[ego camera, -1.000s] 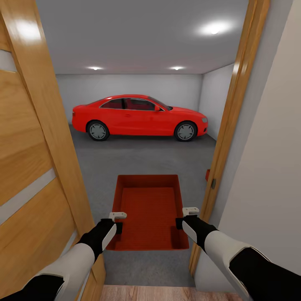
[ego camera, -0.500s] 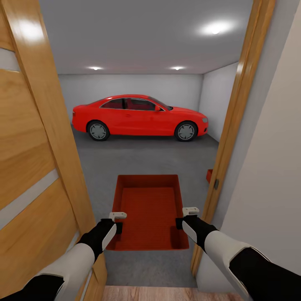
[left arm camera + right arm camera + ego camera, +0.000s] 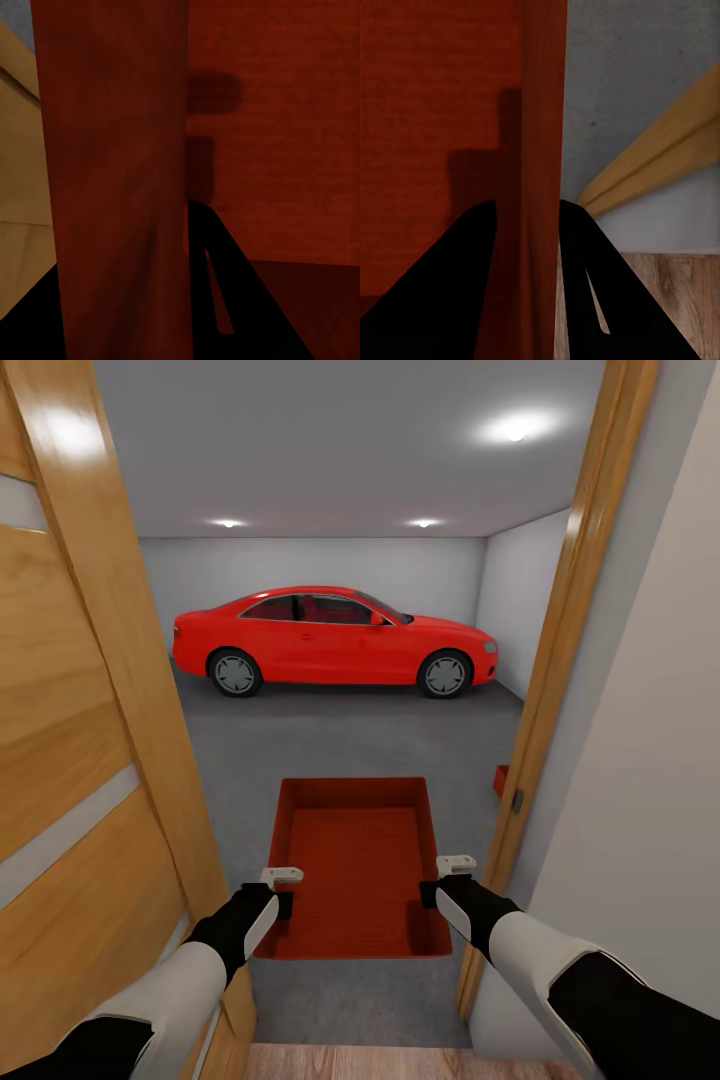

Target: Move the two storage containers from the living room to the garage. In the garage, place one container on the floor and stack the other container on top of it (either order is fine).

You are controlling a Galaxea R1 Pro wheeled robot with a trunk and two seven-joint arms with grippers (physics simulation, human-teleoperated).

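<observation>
Container carried through the garage doorway

Each side wall of the container is pinched between closed fingers, by the left gripper and the right gripper, and the box is held level above the floor at the threshold. The door and frame lie close at both sides, so a straight, centred advance is judged best. A second red box edge is glimpsed past the frame; the car stands far beyond.

2 containers, 1 car, 3 lights

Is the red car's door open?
No, the red car sits in the garage with its side door flush and shut.
</observation>
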